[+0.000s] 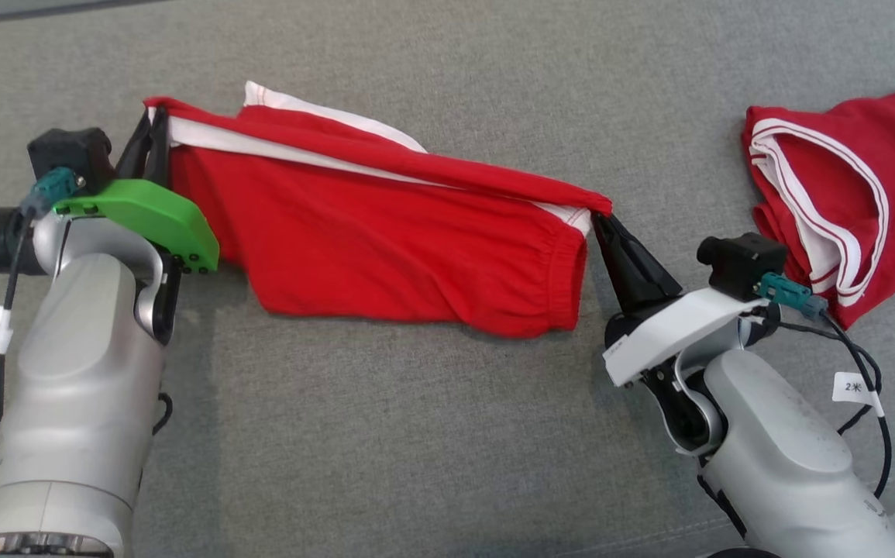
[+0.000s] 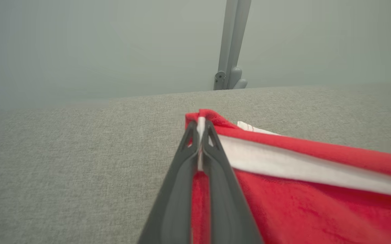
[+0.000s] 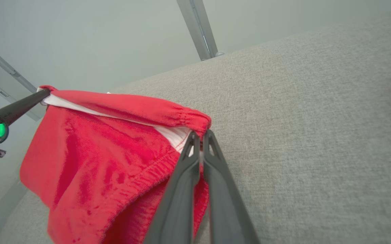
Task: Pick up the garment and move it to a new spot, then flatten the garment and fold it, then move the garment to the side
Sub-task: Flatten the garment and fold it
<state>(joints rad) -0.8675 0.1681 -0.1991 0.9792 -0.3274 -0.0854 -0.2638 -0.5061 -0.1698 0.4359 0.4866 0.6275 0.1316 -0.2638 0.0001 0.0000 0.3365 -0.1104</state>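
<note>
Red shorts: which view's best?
Head view: whole red shorts, end to end. Left wrist view shows the corner pinched by the left gripper; right wrist view, the waistband end in the right gripper.

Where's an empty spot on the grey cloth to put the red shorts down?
Free: the wide grey fabric surface in front of the held red shorts with white stripe, and the strip behind them. Crowded: the far right, where the red-and-white jersey lies.
</note>
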